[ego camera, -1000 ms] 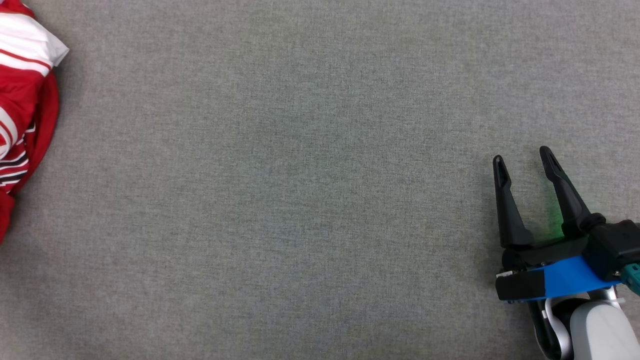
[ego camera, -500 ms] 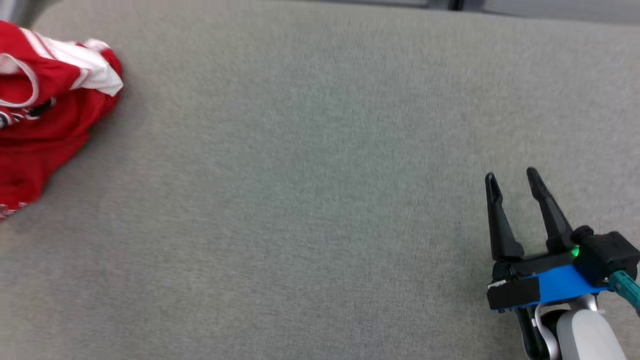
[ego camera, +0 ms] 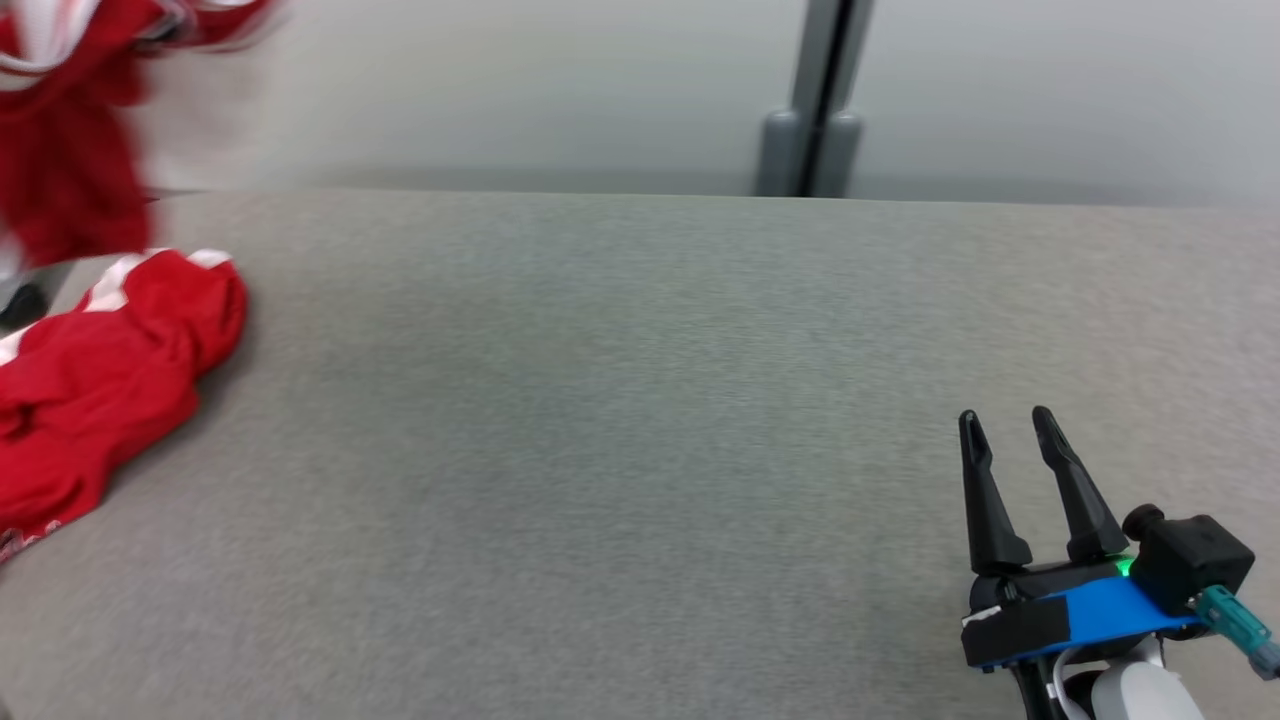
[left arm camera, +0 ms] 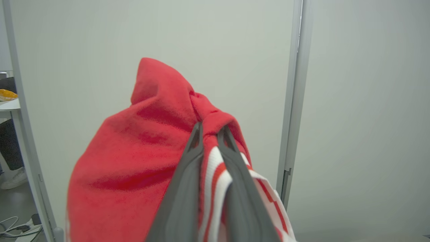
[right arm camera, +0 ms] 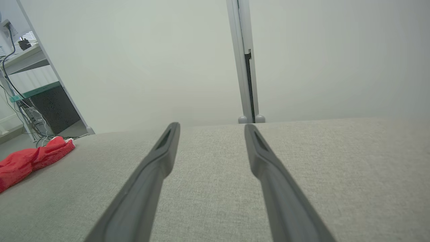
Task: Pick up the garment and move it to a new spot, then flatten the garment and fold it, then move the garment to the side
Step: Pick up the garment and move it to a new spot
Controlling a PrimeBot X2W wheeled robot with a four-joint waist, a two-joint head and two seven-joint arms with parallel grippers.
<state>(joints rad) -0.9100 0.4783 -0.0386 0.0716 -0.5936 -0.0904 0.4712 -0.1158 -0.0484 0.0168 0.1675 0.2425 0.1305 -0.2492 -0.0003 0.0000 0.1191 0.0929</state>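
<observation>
Left jaws clamp garment (left arm camera: 134, 161), blurred, seemingly half-lifted.

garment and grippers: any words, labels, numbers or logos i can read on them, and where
No text can be read.
garment: pale specks of print at its lower left edge in the head view, too blurred to read.
right gripper: its blue band is plain, no lettering.
left gripper, shut on the garment: no marking visible.
</observation>
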